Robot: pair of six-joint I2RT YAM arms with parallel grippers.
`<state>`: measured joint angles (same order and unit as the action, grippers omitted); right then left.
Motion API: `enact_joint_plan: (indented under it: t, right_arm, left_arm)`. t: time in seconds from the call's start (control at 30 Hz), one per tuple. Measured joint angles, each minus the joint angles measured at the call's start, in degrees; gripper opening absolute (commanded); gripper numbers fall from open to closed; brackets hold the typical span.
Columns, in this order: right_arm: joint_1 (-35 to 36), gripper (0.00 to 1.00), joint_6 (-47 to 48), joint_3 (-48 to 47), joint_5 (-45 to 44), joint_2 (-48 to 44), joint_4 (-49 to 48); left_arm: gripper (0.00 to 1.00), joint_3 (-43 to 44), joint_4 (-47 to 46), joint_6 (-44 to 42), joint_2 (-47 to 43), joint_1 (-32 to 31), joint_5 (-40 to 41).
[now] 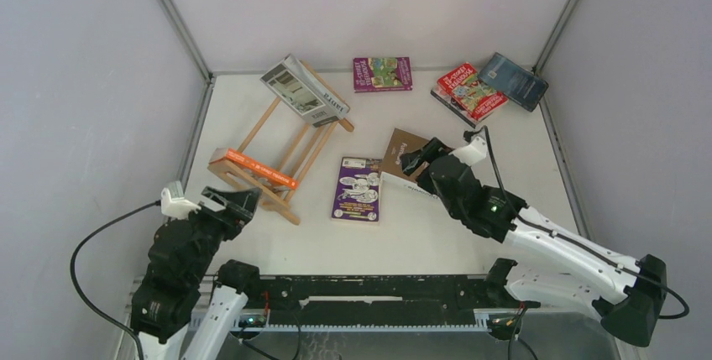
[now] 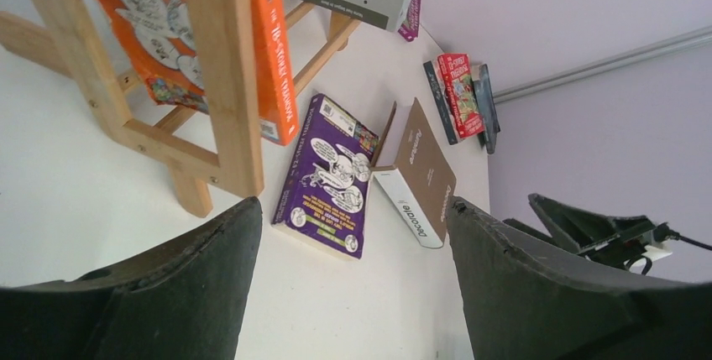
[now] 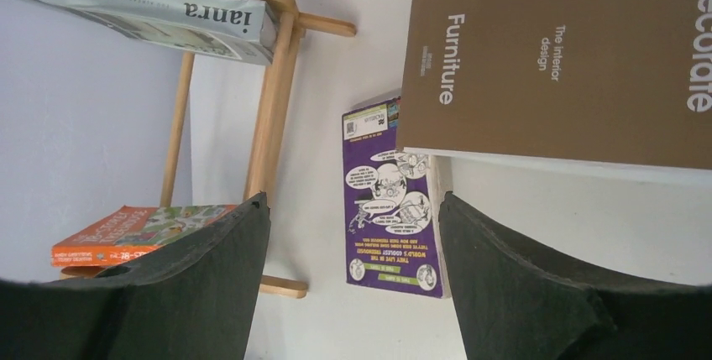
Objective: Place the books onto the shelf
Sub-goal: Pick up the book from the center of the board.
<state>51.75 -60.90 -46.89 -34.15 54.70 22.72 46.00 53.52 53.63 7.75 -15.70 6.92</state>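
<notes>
The shelf [image 1: 281,146] stands at the left of the table, a light wooden rack. A grey-white book [image 1: 304,91] leans at its far end and an orange book [image 1: 253,168] sits on its low rail. A purple book [image 1: 358,189] lies flat on the table beside it. A thick brown book [image 1: 407,152] with a white spine rests tilted by the purple one. My right gripper [image 1: 422,161] is well above the brown book, open [image 3: 353,200], holding nothing. My left gripper [image 1: 232,201] hovers open [image 2: 353,205] by the shelf's near foot.
At the back of the table lie a purple-and-green book [image 1: 382,74], a red illustrated book [image 1: 470,91] on a dark one, and a dark blue book [image 1: 514,80] in the right corner. Grey walls close in the table on three sides.
</notes>
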Motion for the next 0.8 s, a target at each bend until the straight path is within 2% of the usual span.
enact_joint_plan:
  t: [0.3, 0.5, 0.63, 0.8]
  right_arm:
    - [-1.4, 0.81, -1.2, 0.7, 1.9, -4.9, 1.9]
    - [-2.1, 0.83, -1.3, 0.7, 4.4, -5.7, 4.0]
    - [-3.4, 0.84, -3.1, 0.7, 7.2, -5.9, 5.7]
    - [-4.1, 0.84, -9.3, 6.5, 9.6, -10.5, 3.6]
  left_arm:
    - [0.85, 10.5, -9.9, -0.7, 16.2, -1.6, -1.0]
    - [0.85, 22.8, -18.1, -3.0, 30.4, -12.0, 4.4]
    - [0.86, 31.8, -22.2, -6.4, 42.5, -21.8, 8.0]
    - [0.86, 34.1, -25.7, -9.9, 53.5, -26.7, 7.3]
